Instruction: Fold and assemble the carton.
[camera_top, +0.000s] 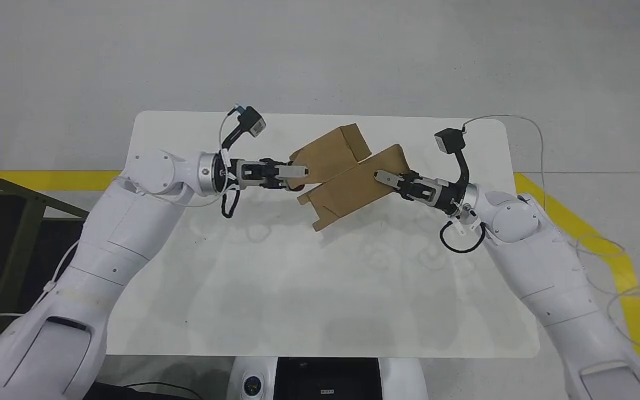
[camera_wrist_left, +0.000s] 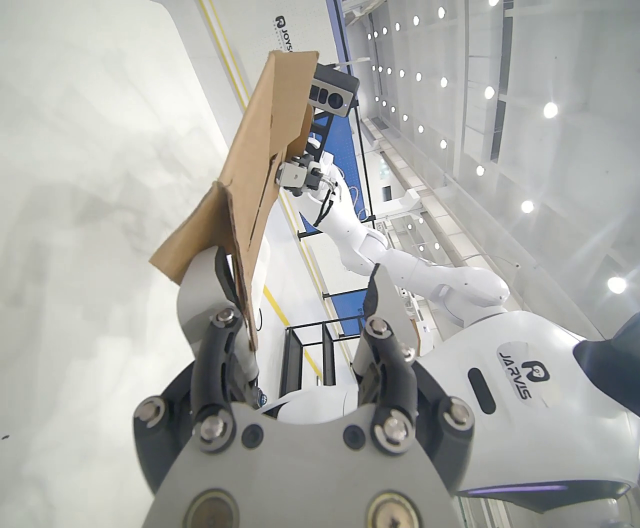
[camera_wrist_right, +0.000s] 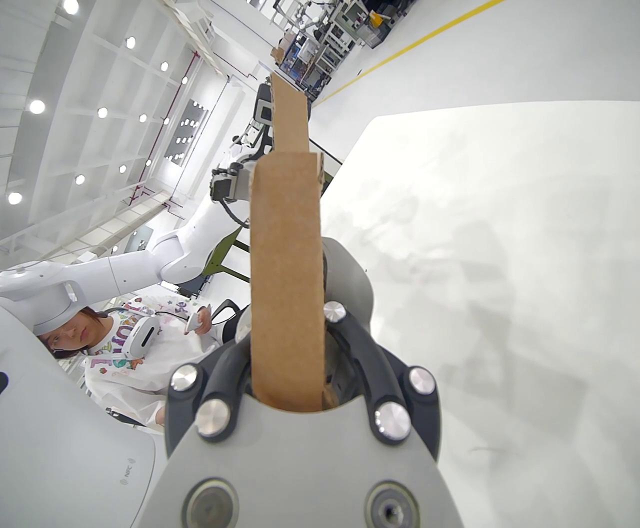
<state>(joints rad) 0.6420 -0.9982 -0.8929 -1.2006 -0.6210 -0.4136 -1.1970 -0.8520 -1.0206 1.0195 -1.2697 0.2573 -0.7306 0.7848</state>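
1. Carton: brown cardboard, mostly flat, not yet opened into a box shape, w/ flaps sticking out at the ends. It sits btwn the two grippers over the far-middle part of the table, lying on a slant in the top view. Can't tell whether its low corner touches the tabletop.
2. R gripper: at the carton end nearest the R arm. Its fingers are drawn close together w/ cardboard pinched btwn them. In the R wrist view a flap runs straight out over the gripper & covers one finger. The other finger sits tight beside the cardboard.
3. L gripper: at the opposite end of the carton. Its fingers are spread wide, not clamped. The carton's edge sits inside the gap, against one finger. The other finger is well apart from the cardboard.
4. Table: white top w/ rounded corners. The arms come in over it from either side.
5. Yellow floor line: runs on the grey floor past the table's side edges.
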